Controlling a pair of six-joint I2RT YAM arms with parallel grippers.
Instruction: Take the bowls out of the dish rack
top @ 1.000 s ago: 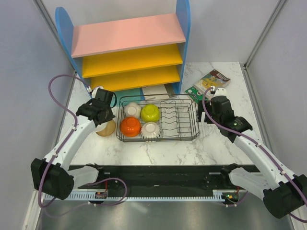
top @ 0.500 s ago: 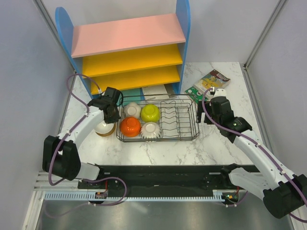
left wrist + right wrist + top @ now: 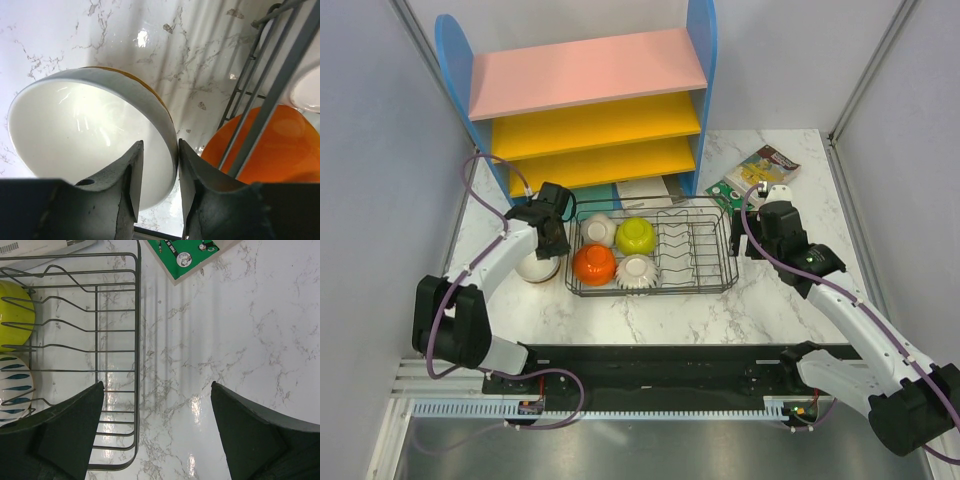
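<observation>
The black wire dish rack (image 3: pixel 705 250) holds a white bowl (image 3: pixel 598 229), a yellow-green bowl (image 3: pixel 635 235), an orange bowl (image 3: pixel 592 264) and a white blue-patterned bowl (image 3: pixel 635 271). One more bowl (image 3: pixel 536 267), white inside and out, sits upright on a tan dish just left of the rack. My left gripper (image 3: pixel 555 236) is over this bowl's right rim. In the left wrist view its fingers (image 3: pixel 131 175) straddle the bowl (image 3: pixel 75 130) rim, parted, with a gap inside. My right gripper (image 3: pixel 752 238) hangs wide open over bare marble beside the rack's right end (image 3: pixel 136 340).
A blue shelf unit (image 3: pixel 590 100) with pink and yellow boards stands behind the rack. A green card (image 3: pixel 752 172) lies at the back right. Grey walls close in both sides. The orange bowl (image 3: pixel 280 145) and rack wires (image 3: pixel 270 100) lie close right of my left fingers.
The left arm lowered the white bowl onto the tan dish beside the rack. Its jaws have since parted from the rim. The right arm has not moved.
</observation>
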